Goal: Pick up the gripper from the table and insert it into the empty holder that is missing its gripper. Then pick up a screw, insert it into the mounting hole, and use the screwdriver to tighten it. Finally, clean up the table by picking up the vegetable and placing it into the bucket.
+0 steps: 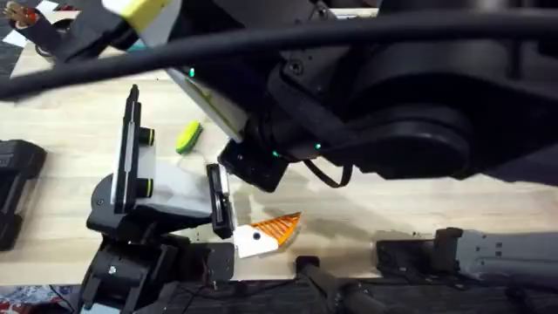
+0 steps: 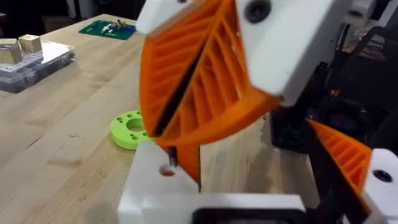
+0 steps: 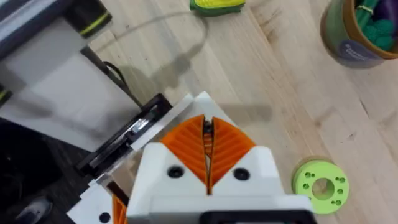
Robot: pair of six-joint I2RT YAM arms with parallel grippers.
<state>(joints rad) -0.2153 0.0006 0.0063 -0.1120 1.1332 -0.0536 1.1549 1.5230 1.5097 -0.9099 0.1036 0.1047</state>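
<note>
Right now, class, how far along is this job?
Not done yet: the gripper sits against the holder, though full seating is unclear. In hand: the right gripper is shut on a screw over the gripper's white base. Left: tightening, and the vegetable lies on the table, not in the bucket.

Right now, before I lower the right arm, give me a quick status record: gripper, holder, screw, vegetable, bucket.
right gripper: shut on the screw, just above a white block beside the holder
screw: small and dark, tip sticking out of the fingertips, apparently not yet seated
gripper: orange wedge, its white base against the holder; cannot tell if it is fully seated
holder: upright
vegetable: lying on the table, not in the bucket
bucket: upright, green items inside
green disc: flat on the table
</note>
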